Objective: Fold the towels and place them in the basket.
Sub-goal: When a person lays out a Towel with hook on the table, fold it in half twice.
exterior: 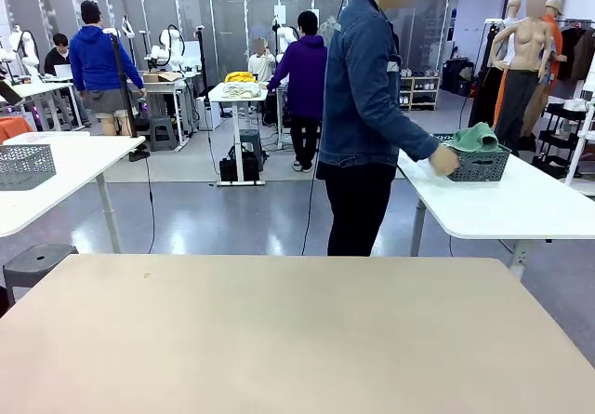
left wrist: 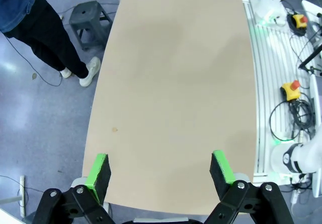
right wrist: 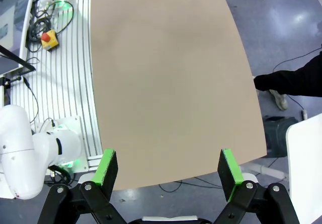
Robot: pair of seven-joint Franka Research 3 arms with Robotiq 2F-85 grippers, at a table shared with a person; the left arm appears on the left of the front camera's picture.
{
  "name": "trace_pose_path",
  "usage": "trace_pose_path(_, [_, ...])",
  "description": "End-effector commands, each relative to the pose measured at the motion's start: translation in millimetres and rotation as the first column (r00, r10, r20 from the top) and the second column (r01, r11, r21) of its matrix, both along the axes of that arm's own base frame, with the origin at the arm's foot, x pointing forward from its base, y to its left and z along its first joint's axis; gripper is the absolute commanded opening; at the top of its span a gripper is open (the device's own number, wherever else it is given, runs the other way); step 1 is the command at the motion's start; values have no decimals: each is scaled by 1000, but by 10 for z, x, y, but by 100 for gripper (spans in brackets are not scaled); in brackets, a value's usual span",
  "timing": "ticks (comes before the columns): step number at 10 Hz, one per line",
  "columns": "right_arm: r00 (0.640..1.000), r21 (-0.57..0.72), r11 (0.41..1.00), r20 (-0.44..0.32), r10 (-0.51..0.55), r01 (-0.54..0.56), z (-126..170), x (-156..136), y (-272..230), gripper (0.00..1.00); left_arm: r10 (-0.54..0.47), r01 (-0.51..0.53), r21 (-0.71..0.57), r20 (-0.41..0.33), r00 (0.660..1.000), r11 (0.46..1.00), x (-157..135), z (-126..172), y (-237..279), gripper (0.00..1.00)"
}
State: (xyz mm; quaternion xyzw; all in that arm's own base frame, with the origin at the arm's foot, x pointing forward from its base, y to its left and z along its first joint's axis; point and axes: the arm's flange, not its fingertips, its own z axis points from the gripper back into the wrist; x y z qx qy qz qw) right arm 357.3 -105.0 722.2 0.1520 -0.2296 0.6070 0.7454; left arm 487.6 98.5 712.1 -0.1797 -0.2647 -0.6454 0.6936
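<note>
Your left gripper and right gripper hang over the beige table, fingers spread wide and holding nothing. The basket, with a greenish towel heaped in it, sits on the white side table with the person's hand against it.

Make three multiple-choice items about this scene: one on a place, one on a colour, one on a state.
1. The basket by the person's hand stands on: A the beige table; B the white table at the right; C the floor.
2. The cloth in it is: A red; B yellow; C green.
3. The left gripper is: A open and empty; B shut on a towel; C shut, empty.
Key: 1 B, it sits on the white top; 2 C, a green heap above the rim; 3 A, jaws wide apart over the beige table.
</note>
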Motion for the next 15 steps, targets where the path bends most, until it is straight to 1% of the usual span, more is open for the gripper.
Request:
trace_pose_path(1, [1000, 3, 1000, 2, 6, -6, 4, -4, 4, 100, -2, 2, -2, 2, 1000, 1000, -6, 5, -1, 100])
trace_pose_path(5, [1000, -1, 1000, 0, -1, 1, 1, -1, 1, 100, 0, 0, 0, 0, 1000, 1000, 0, 0, -2, 100])
trace_pose_path(7, [1000, 45, 999, -11, 4, -4, -18, 2, -70, 100, 1, -2, -42, -21, 1000, 999, 4, 22, 67, 100])
trace_pose_path(10, [1000, 128, 992, -7, 0, 1, -20, -20, -242, 100, 2, -7, -108, -42, 999, 994, 41, 55, 223, 100])
trace_pose_path(13, [1000, 251, 968, -18, 17, -12, 13, -47, -376, 100, -22, 8, -184, -75, 997, 983, 69, 105, 350, 100])
trace_pose_path(15, [1000, 291, 957, -25, 6, 2, 10, -31, -412, 100, -32, 11, -222, -93, 995, 975, 99, 98, 401, 100])
